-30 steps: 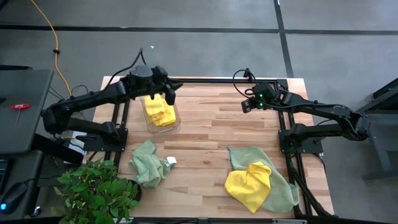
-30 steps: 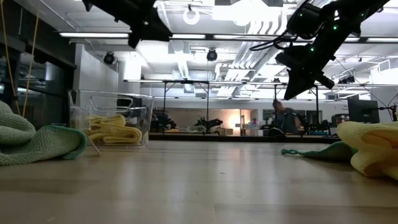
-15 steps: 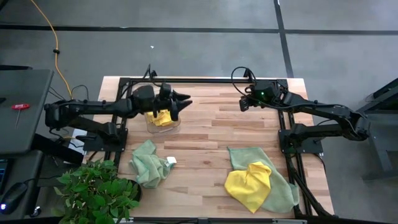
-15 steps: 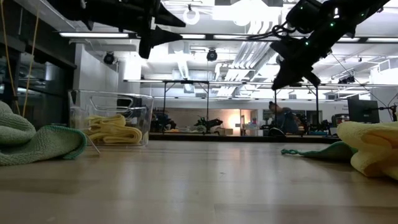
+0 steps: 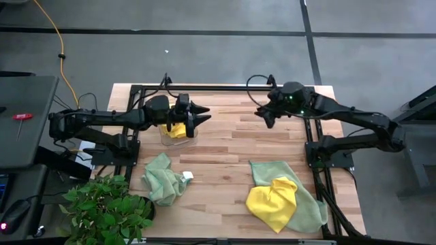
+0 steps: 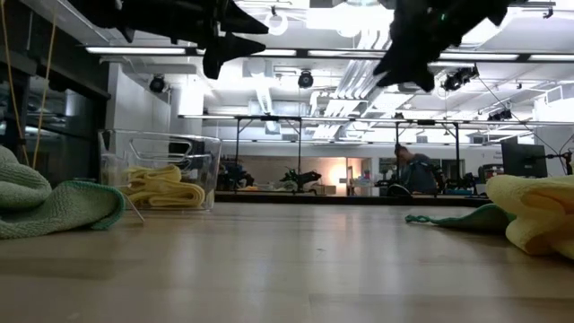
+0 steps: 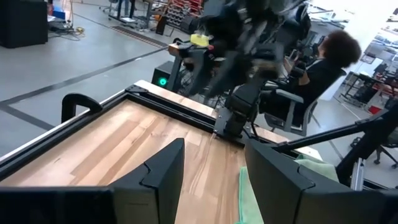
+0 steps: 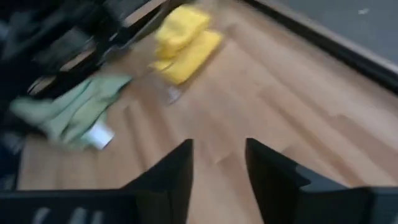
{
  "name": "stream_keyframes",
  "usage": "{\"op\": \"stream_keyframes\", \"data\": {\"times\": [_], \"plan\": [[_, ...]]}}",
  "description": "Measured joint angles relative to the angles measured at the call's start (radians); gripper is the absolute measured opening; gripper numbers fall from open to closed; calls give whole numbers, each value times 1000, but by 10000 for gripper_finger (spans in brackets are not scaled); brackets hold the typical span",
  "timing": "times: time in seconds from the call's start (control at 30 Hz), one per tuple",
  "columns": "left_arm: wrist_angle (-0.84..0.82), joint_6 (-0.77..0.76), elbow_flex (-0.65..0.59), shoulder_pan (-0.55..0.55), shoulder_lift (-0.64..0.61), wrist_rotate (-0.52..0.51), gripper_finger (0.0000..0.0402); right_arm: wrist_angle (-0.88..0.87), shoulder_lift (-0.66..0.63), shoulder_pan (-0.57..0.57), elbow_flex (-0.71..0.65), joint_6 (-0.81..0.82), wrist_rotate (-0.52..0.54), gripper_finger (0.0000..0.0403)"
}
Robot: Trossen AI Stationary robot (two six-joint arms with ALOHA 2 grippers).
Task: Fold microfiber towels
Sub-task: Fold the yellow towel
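Folded yellow towels (image 5: 178, 129) (image 6: 161, 188) lie in a clear container (image 6: 112, 166) at the far left. A crumpled green towel (image 5: 163, 178) rests on the table at the near left. At the near right a yellow towel (image 5: 274, 202) lies crumpled on a green towel (image 5: 308, 209). My left gripper (image 5: 204, 114) (image 7: 211, 180) hangs open and level, high above the container's right side, pointing toward the table's right. My right gripper (image 5: 263, 117) (image 8: 217, 155) is open, high over the far middle, slanting down toward the left. Neither gripper holds anything.
A black frame rail (image 5: 225, 87) runs along the table's far edge and down both sides. A leafy plant (image 5: 105, 211) stands at the near left corner. Bare wood (image 5: 225, 156) lies between the towel heaps. A person sits beyond the table (image 7: 323, 62).
My left gripper has moved a little toward the table's right and tipped up slightly to level, then kept still. My right gripper has risen and turned toward the table's left. The towels have not moved.
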Motion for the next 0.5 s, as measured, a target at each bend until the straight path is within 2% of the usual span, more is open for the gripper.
{"op": "stream_keyframes", "data": {"times": [0.1, 0.23, 0.5], "plan": [[-2, 0, 0, 0, 0, 1, 159, -157, 0, 81, 65, -14, -52, 164], [-5, 0, 0, 0, 0, 1, 159, -297, 1, 217, 72, 79, -148, 169], [-5, 26, 0, 0, 0, -5, 159, -318, 1, 524, -58, 238, -192, 170]]}}
